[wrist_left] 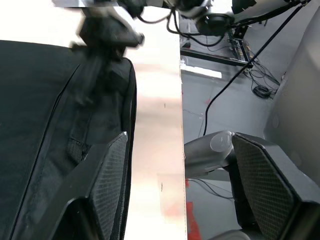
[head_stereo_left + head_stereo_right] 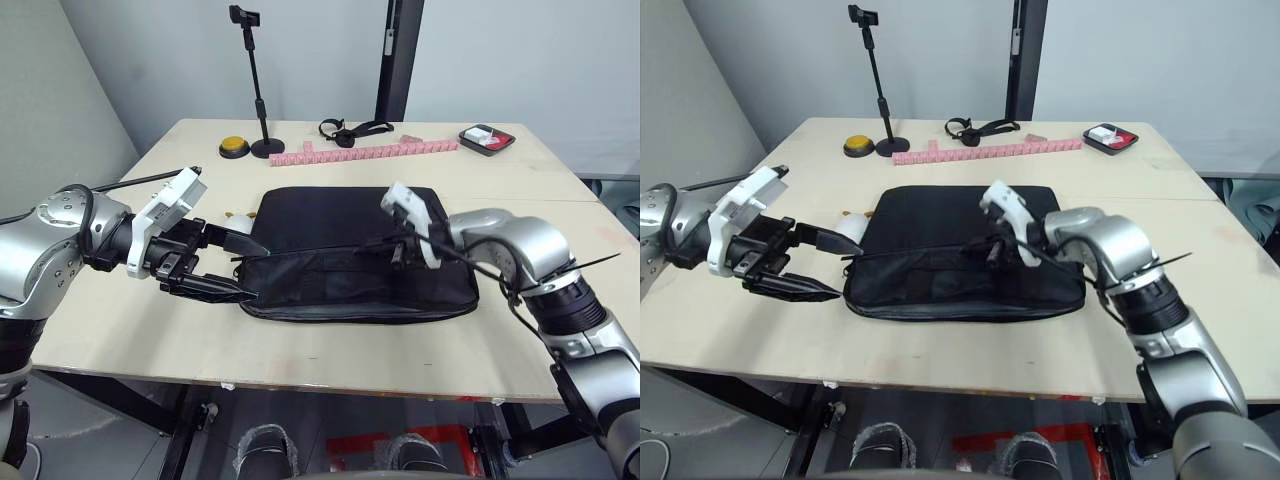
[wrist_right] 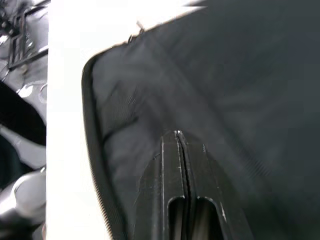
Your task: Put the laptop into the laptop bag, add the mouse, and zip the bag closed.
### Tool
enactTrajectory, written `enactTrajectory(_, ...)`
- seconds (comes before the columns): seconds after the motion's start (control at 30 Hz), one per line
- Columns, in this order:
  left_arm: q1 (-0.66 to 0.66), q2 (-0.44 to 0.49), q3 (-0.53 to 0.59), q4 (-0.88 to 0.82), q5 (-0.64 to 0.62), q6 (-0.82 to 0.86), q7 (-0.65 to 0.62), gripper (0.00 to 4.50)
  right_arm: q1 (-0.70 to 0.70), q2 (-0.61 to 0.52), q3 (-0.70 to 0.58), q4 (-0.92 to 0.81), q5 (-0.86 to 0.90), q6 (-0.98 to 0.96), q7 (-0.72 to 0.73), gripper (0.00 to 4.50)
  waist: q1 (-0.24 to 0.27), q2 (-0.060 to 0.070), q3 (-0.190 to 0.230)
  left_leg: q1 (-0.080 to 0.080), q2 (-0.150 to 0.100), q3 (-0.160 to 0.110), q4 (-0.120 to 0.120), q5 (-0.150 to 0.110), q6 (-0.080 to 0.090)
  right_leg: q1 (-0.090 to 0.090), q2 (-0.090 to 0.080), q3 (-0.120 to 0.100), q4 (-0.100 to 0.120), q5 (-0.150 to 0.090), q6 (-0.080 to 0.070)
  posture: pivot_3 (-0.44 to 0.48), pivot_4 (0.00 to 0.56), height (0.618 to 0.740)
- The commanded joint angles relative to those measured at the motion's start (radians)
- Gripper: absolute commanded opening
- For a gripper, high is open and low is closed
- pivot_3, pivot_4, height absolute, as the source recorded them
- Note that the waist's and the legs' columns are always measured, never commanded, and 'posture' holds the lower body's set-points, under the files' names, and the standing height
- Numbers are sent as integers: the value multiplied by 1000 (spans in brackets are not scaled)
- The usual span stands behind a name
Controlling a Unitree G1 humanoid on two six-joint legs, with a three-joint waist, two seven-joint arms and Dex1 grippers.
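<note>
The black laptop bag [image 2: 350, 250] lies flat in the middle of the table, its zip line running along the top of its near side. My left gripper [image 2: 258, 271] is open at the bag's left end, one finger above and one below the corner. My right gripper [image 2: 398, 255] is shut over the zip line right of the middle; its fingertips [image 3: 177, 135] press together over the black fabric, with nothing to be seen between them. The laptop and the mouse are out of view.
A lumpy white thing with orange bits [image 2: 848, 228] sits by the bag's far left corner. At the back stand a phone stand [image 2: 262, 100], a yellow button [image 2: 235, 146], a pink strip [image 2: 365, 152], a black strap [image 2: 350, 130] and a small red tray [image 2: 487, 138].
</note>
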Motion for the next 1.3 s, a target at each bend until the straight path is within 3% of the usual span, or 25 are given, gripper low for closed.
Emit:
enactTrajectory(0.03,-14,20,33,-1,-12,0,-8,3480,-47,23,-1,74,-30,-44,-1,46,0,0,0,0,0,0,0,0,0,0,0,0,0,0,0,0,150,733)
enactTrajectory(0.3,-5,20,42,-10,-18,8,11,3480,-136,152,38,370,-151,-152,-35,46,-3,0,0,-1,0,0,0,0,0,-1,0,0,0,0,0,0,150,733)
enactTrajectory(0.63,-1,-4,97,17,-48,57,98,3480,-111,133,189,413,-308,-222,31,46,-1,0,-2,1,0,0,-1,0,-1,1,0,-1,0,-1,0,0,150,733)
enactTrajectory(0.77,-13,-89,99,122,42,52,311,3480,-124,138,181,427,-335,-230,31,46,0,-1,-8,2,0,-1,0,0,-1,2,0,-1,1,-1,0,0,150,733)
enactTrajectory(0.97,-172,-241,115,514,224,58,712,3480,-115,137,183,407,-352,-225,43,46,4,-3,-9,2,0,-3,1,0,-1,5,0,-2,2,0,0,0,150,733)
enactTrajectory(1.17,-277,-335,117,815,341,-29,866,3480,-113,138,181,388,-357,-212,47,46,3,-5,-11,1,0,-5,0,1,-2,5,0,-4,-2,0,1,0,150,733)
enactTrajectory(1.3,-298,-391,75,902,379,-48,838,3480,-106,135,178,370,-360,-199,43,46,4,-6,-11,1,0,-5,0,1,-2,5,1,-4,-2,0,1,0,150,733)
